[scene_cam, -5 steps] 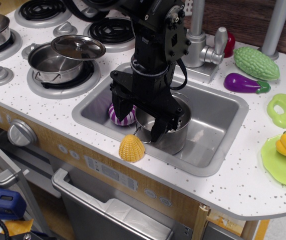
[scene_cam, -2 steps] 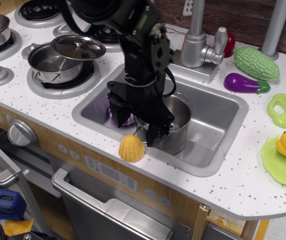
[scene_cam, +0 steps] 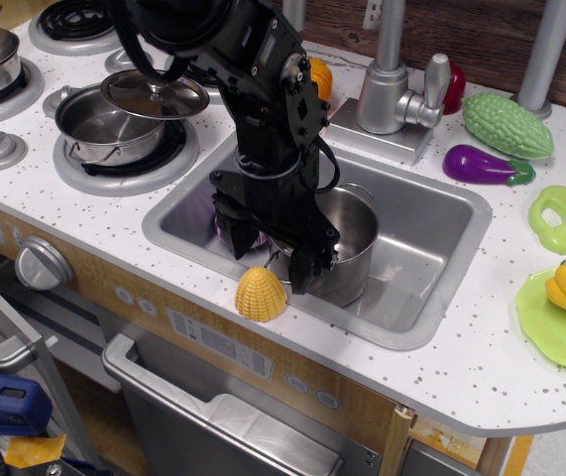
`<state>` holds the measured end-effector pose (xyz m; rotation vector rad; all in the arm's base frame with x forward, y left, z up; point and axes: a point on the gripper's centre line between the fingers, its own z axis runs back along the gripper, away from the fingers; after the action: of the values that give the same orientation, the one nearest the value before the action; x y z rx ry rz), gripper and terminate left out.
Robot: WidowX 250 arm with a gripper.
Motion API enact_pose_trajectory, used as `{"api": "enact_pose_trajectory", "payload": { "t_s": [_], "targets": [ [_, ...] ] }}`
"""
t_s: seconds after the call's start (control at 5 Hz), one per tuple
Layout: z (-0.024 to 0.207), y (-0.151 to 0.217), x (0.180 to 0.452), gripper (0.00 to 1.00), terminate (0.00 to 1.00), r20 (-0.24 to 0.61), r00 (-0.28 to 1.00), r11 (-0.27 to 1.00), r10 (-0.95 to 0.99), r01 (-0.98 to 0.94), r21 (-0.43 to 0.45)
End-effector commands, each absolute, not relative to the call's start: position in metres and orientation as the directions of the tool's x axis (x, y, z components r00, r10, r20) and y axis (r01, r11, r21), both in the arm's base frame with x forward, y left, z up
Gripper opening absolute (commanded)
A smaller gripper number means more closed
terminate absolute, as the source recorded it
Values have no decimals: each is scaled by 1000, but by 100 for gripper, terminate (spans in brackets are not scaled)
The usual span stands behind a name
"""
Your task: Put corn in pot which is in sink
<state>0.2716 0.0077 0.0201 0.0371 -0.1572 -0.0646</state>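
White speckled counter (scene_cam: 481,372) w/ corn (scene_cam: 261,294), eggplant (scene_cam: 486,166), bitter gourd (scene_cam: 507,125).

lidded pan (scene_cam: 124,117) on burner, eggplant (scene_cam: 485,165), green gourd (scene_cam: 507,125)

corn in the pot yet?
No, the corn sits on the counter edge in front of the sink, outside the pot, with the gripper above it, jaws open and empty.

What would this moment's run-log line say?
phase: approach | gripper: open, empty, low over sink front-left | corn: on counter edge, ungrasped | pot: in sink, no corn visible inside
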Motion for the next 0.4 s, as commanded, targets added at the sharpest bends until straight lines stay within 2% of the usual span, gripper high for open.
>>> {"api": "enact_pose_trajectory", "payload": {
  "t_s": [0.0, 0.2],
  "targets": [
    [26, 9, 270, 100, 0, 166, 984, 998, -59, 53, 40],
    [28, 8, 265, 100, 0, 163, 985, 998, -53, 46, 43]
  ]
}}
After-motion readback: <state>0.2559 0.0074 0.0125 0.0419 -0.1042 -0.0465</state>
